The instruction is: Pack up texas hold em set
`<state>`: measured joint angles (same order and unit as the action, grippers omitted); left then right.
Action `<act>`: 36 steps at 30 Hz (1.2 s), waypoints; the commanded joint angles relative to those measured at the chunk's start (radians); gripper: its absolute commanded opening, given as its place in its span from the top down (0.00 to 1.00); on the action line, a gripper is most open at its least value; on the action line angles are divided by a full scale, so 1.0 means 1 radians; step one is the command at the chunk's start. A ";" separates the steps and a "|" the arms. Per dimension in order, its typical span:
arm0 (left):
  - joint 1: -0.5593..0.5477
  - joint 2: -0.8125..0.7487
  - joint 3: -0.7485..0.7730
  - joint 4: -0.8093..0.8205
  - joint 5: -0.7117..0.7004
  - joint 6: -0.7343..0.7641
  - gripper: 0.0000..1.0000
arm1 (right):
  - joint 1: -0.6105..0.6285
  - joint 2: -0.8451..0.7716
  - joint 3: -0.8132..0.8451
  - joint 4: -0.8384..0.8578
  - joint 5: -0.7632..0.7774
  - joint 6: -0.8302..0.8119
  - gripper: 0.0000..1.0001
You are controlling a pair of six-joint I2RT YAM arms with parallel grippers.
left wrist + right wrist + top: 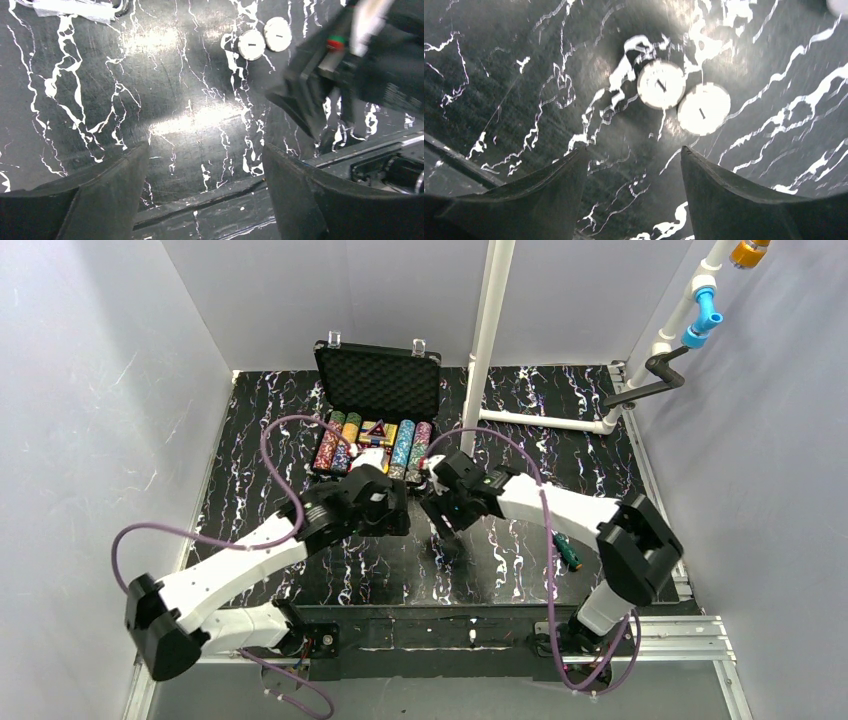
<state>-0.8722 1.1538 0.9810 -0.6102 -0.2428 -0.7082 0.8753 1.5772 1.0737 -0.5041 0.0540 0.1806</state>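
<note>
The black case (379, 381) stands open at the back of the mat, its foam-lined lid upright. Rows of multicoloured chips (340, 443) and a red triangle (377, 432) lie in its base. Two small white round discs (661, 84) (703, 108) lie side by side on the mat, just ahead of my right gripper (634, 152), which is open and empty. The left wrist view also has these discs (251, 44), well beyond my left gripper (205, 150), which is open over bare mat. In the top view both grippers, left (398, 514) and right (441, 519), hover close together in front of the case.
A green-handled screwdriver (568, 552) lies on the mat by the right arm. A white pipe frame (490, 330) rises right of the case. The right gripper's fingers (305, 100) show in the left wrist view. Grey walls close in both sides.
</note>
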 commanded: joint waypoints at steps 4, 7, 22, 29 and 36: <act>0.011 -0.177 -0.044 -0.081 -0.017 0.074 0.11 | 0.005 0.191 0.234 -0.098 -0.024 -0.239 0.24; 0.011 -0.213 -0.039 -0.121 -0.019 0.084 0.11 | 0.005 0.258 0.291 -0.130 -0.047 -0.275 0.24; 0.011 -0.318 -0.049 -0.139 -0.041 0.130 0.06 | 0.001 0.370 0.341 -0.176 -0.059 -0.328 0.28; 0.011 -0.302 -0.053 -0.118 -0.028 0.132 0.06 | -0.008 0.376 0.325 -0.154 -0.064 -0.330 0.28; 0.012 -0.293 -0.051 -0.115 -0.026 0.127 0.06 | -0.049 0.379 0.311 -0.128 -0.063 -0.328 0.27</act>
<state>-0.8658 0.8616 0.9279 -0.7258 -0.2546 -0.5903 0.8539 1.9404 1.3914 -0.6563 -0.0036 -0.1352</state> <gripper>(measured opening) 0.939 0.724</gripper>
